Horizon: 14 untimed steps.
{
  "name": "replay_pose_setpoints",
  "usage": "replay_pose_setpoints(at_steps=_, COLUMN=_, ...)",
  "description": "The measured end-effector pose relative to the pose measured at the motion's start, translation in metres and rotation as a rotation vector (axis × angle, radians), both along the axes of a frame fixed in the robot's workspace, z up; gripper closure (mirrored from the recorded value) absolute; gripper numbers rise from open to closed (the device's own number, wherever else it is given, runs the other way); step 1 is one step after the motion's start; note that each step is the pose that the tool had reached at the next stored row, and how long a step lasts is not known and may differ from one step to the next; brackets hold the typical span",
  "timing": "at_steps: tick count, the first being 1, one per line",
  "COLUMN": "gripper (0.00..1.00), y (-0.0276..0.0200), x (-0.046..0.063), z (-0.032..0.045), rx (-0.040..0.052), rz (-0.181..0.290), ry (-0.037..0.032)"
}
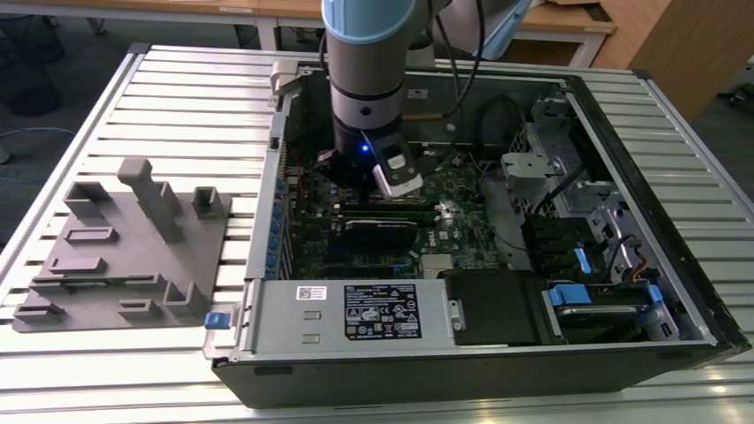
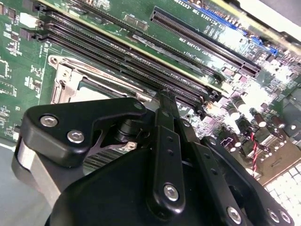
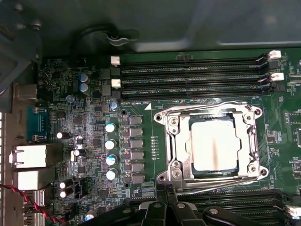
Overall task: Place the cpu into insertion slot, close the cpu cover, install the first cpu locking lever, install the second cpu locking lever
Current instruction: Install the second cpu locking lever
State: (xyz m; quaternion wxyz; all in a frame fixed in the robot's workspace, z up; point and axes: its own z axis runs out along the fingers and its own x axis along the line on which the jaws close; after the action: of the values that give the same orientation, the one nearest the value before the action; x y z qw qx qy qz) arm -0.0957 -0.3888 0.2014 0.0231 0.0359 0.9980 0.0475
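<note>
Looking down in the first wrist view, the cpu (image 3: 215,145) is seen lying flat inside the slot (image 3: 178,162), so the first step looks done. The cover (image 3: 254,141) is laid down around the chip like a thin silver frame, with the chip's grey top showing through its open middle. The second step looks done too.

Thin shiny wire levers (image 3: 207,110) are seen along two sides of the frame. It cannot be told from the pictures whether they are hooked down and locked, so the last two steps may be left to do.

The claw (image 3: 168,189) is held just beside the slot, at the edge next to the long black memory slots (image 3: 188,70). Its two black fingers (image 2: 165,106) are pressed close together to a thin tip, and nothing is seen held between them. In the second wrist view the tip is pointed at the corner of the silver frame (image 2: 66,80), close to it, but it cannot be told whether anything is touched.

In the exterior view, the arm (image 1: 367,79) is reached down into the open computer case (image 1: 659,344), which is laid on a slatted desk (image 1: 177,97). A grey holder block (image 1: 124,247) is set on the desk on the exterior view's left, well apart from the work.
</note>
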Motion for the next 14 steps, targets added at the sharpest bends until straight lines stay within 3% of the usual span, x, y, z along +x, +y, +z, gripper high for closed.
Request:
replay_pose_setpoints(at_steps=8, gripper=0.89, y=0.0, x=-0.0015, z=-0.0006, rx=0.0064, rz=0.0, ry=0.0116)
replay_pose_setpoints(at_steps=14, gripper=0.89, y=0.0, x=-0.0015, z=-0.0011, rx=0.0142, rz=0.0, ry=0.0278)
